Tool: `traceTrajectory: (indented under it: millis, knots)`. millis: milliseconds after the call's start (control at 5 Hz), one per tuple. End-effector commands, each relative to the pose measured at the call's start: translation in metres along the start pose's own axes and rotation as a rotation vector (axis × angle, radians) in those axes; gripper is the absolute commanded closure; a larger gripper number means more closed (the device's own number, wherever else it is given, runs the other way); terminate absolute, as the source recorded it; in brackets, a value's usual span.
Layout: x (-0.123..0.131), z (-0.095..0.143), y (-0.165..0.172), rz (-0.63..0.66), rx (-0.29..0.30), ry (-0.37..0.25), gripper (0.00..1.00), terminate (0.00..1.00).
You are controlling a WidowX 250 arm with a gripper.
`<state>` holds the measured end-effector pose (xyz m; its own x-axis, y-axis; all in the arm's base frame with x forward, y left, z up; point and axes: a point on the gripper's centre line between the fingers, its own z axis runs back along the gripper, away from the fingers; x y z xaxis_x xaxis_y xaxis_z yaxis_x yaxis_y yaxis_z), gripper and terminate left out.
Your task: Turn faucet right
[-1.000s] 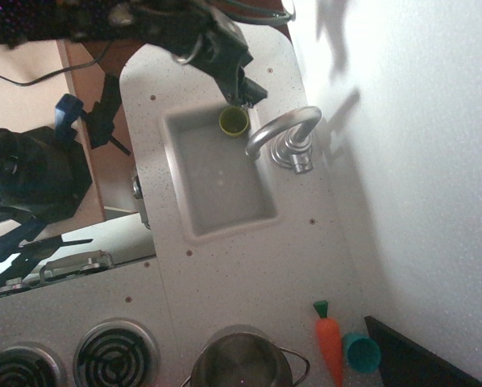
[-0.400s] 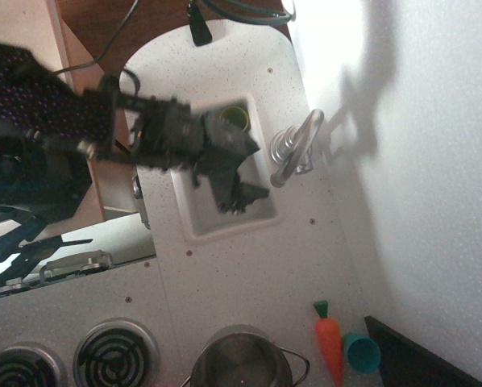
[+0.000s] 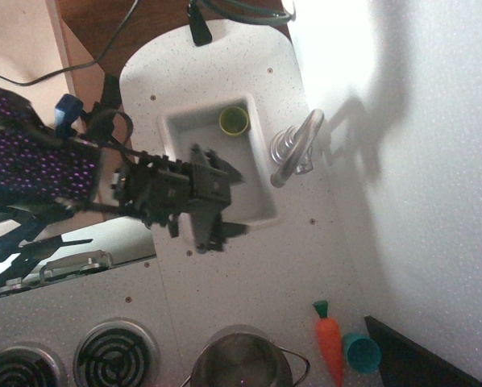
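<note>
The faucet [image 3: 293,149] stood just beside the sink [image 3: 261,211], on the rim nearest the white wall [image 3: 434,185]. Its curved spout lay along that rim rather than reaching over the basin, with the tip pointing toward the end of the sink that faces the stove. Its ribbed base sat against the sink's edge, and its shadow fell on the wall behind it.

The gripper [image 3: 231,199] hung over the sink's opposite side, well apart from the faucet and touching nothing. Its two dark fingers [image 3: 217,163] were spread, one above the basin and the other past the sink's corner over the countertop [image 3: 257,274], so the pincer was open and empty. The arm [image 3: 31,157] behind it reached in from the side of the sink away from the wall.

Inside the sink, a small green cup [image 3: 234,121] sat in the corner farthest from the stove, near the faucet's base.

Farther along the counter from the sink, a toy carrot [image 3: 330,343] lay just beside a teal cup [image 3: 361,352] close to the wall. A steel pot [image 3: 241,359] stood at the frame's lower edge, and two stove burners [image 3: 114,352] showed beyond it, on the side of the sink away from the wall.
</note>
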<state>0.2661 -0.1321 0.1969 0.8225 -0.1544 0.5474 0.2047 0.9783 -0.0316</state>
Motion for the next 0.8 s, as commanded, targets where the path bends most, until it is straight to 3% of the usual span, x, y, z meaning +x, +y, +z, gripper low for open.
traceTrajectory:
  millis: [0,200,400,600]
  knots:
    - [-0.010,0.033,0.046,0.095,0.372,0.141,0.00,0.00]
    - [-0.005,-0.009,0.101,0.030,0.629,0.110,0.00,0.00]
    - [-0.002,-0.031,0.126,-0.055,0.615,0.081,0.00,0.00]
    - [0.001,-0.051,0.116,-0.026,0.571,-0.089,0.00,0.00]
